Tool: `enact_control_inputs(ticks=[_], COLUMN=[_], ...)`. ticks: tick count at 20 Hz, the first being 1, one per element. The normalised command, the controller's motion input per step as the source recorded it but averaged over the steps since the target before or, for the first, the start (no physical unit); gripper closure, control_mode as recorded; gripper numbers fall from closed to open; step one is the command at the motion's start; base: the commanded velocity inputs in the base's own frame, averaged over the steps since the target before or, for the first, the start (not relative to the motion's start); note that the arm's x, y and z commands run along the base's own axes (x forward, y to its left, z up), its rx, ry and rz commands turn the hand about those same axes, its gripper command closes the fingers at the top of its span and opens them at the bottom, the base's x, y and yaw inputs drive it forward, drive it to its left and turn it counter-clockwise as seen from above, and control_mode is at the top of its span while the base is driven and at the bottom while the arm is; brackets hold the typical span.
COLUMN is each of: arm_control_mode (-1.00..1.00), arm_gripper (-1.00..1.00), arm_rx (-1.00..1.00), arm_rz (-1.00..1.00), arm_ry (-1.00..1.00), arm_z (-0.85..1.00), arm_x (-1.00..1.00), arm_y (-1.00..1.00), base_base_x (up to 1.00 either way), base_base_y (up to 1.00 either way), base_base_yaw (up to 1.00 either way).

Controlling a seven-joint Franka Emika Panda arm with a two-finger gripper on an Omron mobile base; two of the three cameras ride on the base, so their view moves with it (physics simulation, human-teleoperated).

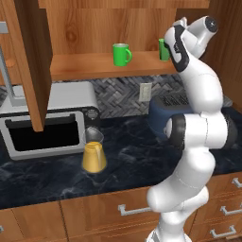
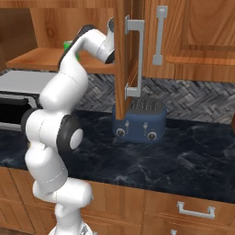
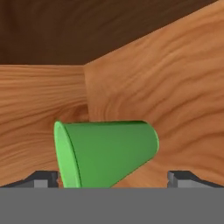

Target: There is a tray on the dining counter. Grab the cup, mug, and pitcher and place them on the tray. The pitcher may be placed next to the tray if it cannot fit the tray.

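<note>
Green handleless tapered cup [image 3: 107, 153] lies between the gripper's [image 3: 113, 177] 2 spread fingertips [image 3: 43, 178] (not gripped), on the wooden cabinet shelf [image 1: 94, 66] beside the green handled mug [image 1: 121, 54]

On the shelf [image 1: 94, 66] the mug [image 1: 121, 54] stands left of the cup [image 1: 163, 49]. Below, on the bench [image 1: 132, 156], the pitcher [image 1: 93, 153] stands before the microwave [image 1: 45, 125], the toaster [image 2: 140, 121] to its right.
</note>
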Motion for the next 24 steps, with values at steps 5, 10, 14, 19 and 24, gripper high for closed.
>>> enact_control_inputs(ticks=[5, 10, 14, 19, 24], arm_control_mode=[-1.0, -1.0, -1.0, -1.0, -1.0], arm_gripper=[-1.0, -1.0, -1.0, -1.0, -1.0], arm_rx=[0.0, 0.0, 0.0, 0.0, 0.0], arm_rz=[0.02, 0.01, 0.0, 0.0, 0.01], arm_ry=[0.05, 0.02, 0.0, 0.03, 0.1], arm_z=[-0.02, 0.0, 0.0, 0.0, -0.05], arm_x=[0.17, 0.19, 0.26, 0.25, 0.03], arm_y=[0.0, 0.0, 0.0, 0.0, 0.0], base_base_x=[0.0, 0.0, 0.0, 0.0, 0.0], base_base_y=[0.0, 0.0, 0.0, 0.0, 0.0], base_base_yaw=[0.0, 0.0, 0.0, 0.0, 0.0])
